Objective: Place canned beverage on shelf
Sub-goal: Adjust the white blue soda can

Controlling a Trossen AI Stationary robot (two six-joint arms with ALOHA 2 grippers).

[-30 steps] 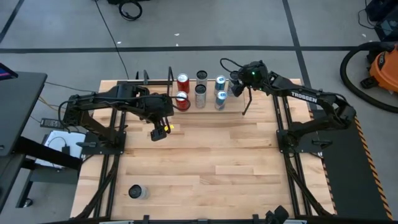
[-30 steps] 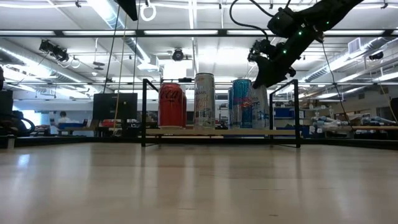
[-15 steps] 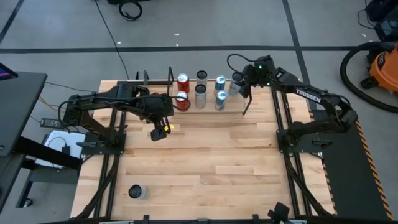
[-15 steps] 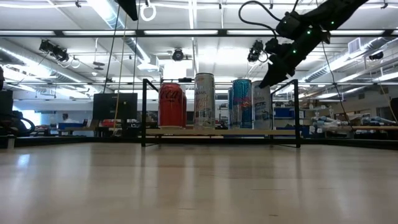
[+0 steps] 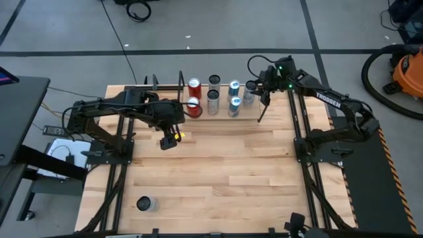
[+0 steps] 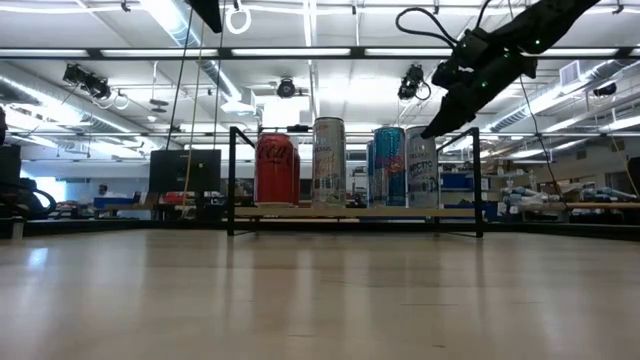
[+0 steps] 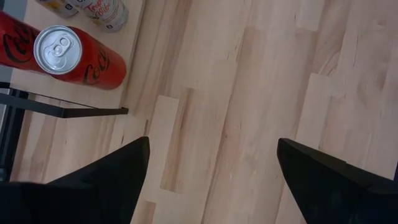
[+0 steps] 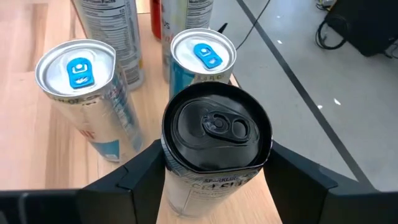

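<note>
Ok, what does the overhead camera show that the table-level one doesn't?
Only the high view: most of the left arm, and a lone can near the front edge. Only the low view: the shelved cans' side labels and the ceiling lights. Both: the shelf of cans, with the right gripper at its end.
</note>
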